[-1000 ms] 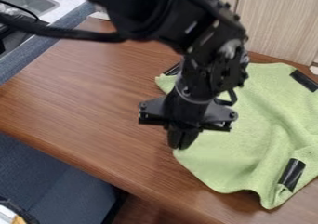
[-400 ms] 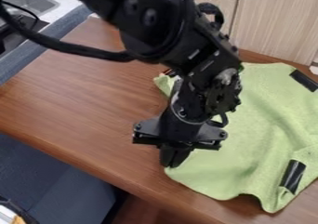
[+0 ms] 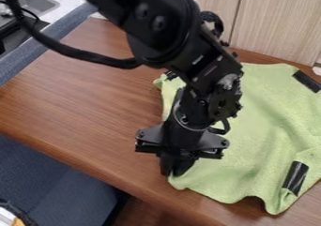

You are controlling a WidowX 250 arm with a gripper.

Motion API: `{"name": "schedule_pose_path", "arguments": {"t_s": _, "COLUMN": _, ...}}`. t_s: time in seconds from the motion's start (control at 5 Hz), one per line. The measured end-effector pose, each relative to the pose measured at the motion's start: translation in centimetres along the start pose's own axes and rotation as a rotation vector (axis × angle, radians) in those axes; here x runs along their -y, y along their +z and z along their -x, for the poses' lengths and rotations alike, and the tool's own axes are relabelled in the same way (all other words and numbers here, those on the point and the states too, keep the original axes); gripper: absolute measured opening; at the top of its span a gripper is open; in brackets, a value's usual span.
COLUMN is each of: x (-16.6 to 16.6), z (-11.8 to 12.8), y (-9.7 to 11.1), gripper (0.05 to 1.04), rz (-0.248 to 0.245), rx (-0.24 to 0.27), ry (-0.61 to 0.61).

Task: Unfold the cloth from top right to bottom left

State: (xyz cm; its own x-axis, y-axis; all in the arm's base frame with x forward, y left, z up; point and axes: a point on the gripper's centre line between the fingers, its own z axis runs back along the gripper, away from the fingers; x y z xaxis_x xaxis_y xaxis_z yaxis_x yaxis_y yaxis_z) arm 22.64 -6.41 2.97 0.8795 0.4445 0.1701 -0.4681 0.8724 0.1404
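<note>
Brown wood grain runs over the tabletop [image 3: 81,103], which slants from the upper left of the frame down to the lower right, with a pale wooden panel [image 3: 276,23] standing behind it at the upper right. At the upper left I see a metal sink [image 3: 39,1], and at the lower left a dark blue surface [image 3: 44,183] lies below the tabletop's front edge. Across the right half of the frame spreads the light green cloth [image 3: 251,126], flat in places and rippled toward the lower right, where one part folds over itself. It carries a black strip [image 3: 307,81] at its upper right corner and another black strip [image 3: 295,177] at the lower right. My black arm [image 3: 169,42] comes in from the top edge and slants down past the middle, covering some of the cloth's left side; a black cable [image 3: 81,55] curves to it from the upper left. Below centre, my gripper [image 3: 175,168] points down at the cloth's lower left corner. I cannot tell whether my fingers are spread, pressed together or pinching the fabric.
</note>
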Motion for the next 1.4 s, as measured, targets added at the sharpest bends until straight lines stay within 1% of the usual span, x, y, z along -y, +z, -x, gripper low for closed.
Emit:
{"name": "schedule_pose_path", "arguments": {"t_s": 0.2, "x": 0.0, "z": -0.1, "y": 0.1, "gripper": 0.551, "rz": -0.010, "rx": -0.004, "ry": 0.003}}
{"name": "schedule_pose_path", "arguments": {"t_s": 0.4, "x": -0.1, "z": -0.2, "y": 0.4, "gripper": 0.854, "rz": -0.029, "rx": -0.002, "ry": 0.002}}
{"name": "schedule_pose_path", "arguments": {"t_s": 0.6, "x": -0.2, "z": -0.4, "y": 1.1, "gripper": 1.016, "rz": -0.035, "rx": 0.011, "ry": -0.006}}
{"name": "schedule_pose_path", "arguments": {"t_s": 0.8, "x": 0.2, "z": -0.9, "y": 2.4, "gripper": 1.010, "rz": -0.034, "rx": 0.048, "ry": -0.025}}
{"name": "schedule_pose_path", "arguments": {"t_s": 1.0, "x": 1.1, "z": -1.8, "y": 4.0, "gripper": 1.005, "rz": 0.009, "rx": 0.075, "ry": -0.039}}
{"name": "schedule_pose_path", "arguments": {"t_s": 1.2, "x": 2.0, "z": -3.6, "y": 5.9, "gripper": 1.005, "rz": 0.025, "rx": 0.121, "ry": -0.046}}
{"name": "schedule_pose_path", "arguments": {"t_s": 1.4, "x": 2.0, "z": -3.6, "y": 5.9, "gripper": 1.002, "rz": 0.023, "rx": 0.121, "ry": -0.052}}
